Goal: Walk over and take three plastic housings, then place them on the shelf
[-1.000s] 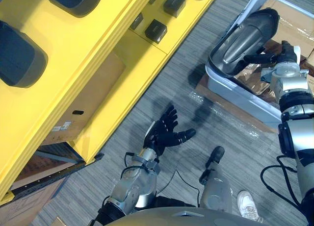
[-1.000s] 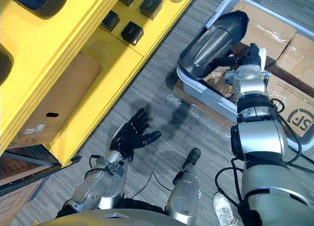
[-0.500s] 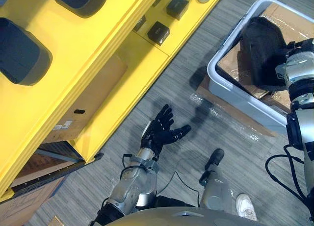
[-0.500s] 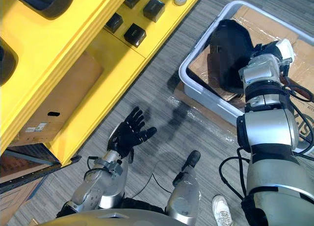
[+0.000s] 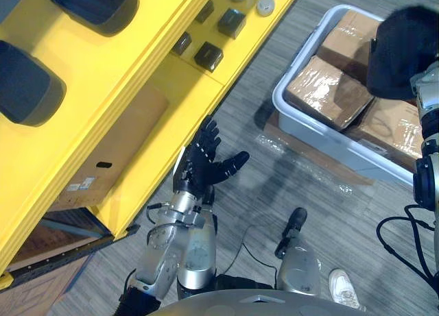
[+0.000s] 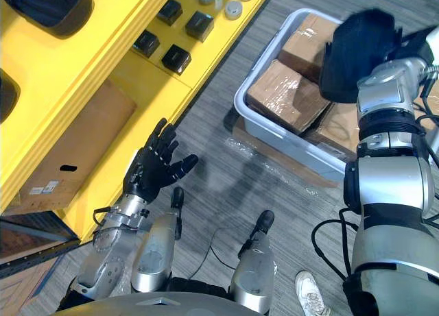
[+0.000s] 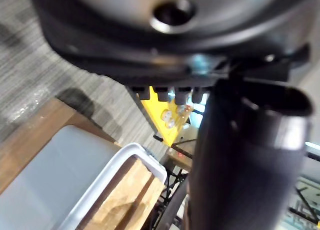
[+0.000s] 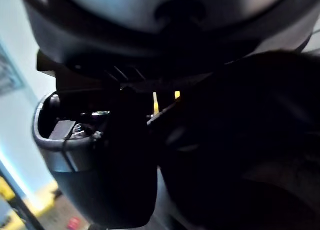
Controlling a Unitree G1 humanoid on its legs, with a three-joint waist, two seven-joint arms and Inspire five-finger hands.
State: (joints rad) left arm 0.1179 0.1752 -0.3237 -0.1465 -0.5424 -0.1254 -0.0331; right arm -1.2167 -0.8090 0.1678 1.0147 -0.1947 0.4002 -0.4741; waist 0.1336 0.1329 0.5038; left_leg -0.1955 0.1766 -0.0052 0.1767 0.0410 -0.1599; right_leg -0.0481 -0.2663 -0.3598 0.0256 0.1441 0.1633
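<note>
Lifted since a second ago, the housing (image 6: 360, 52) now hangs above the bin (image 6: 288, 141), over its right part, and no longer lies inside it. The bin holds cardboard boxes (image 6: 281, 93) packed side by side. The right hand (image 8: 100, 165) is clamped on the housing, thumb curled against it. The left hand (image 6: 152, 171), well left of the bin by the shelf (image 6: 103, 62), has its fingers spread wide and holds nothing.
</note>
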